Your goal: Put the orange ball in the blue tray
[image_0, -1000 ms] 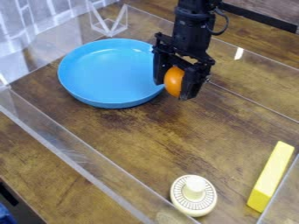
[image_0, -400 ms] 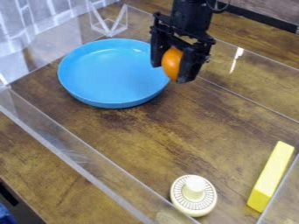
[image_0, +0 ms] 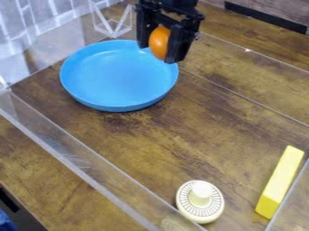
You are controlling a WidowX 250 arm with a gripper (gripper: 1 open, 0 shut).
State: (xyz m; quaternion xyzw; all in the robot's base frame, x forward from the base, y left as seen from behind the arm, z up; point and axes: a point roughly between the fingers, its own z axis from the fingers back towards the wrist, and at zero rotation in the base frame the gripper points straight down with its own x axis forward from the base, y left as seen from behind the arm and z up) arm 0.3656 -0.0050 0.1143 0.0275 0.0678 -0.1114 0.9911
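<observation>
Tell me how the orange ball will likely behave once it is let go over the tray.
The orange ball will probably roll, since it looks round and smooth. Its glossy skin may make it a little slippery. The blue tray has a low raised rim, which would likely stop a gentle roll.

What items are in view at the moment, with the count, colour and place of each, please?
orange ball: one, orange, between the gripper's fingers, near the tray's far right edge in the picture
blue tray: one, bright blue, upper left of the picture
ridged disc: one, cream, bottom of the picture
rectangular block: one, yellow, lower right
table: one, brown wood, beneath them
gripper: one, black, top centre, closed around the ball
</observation>
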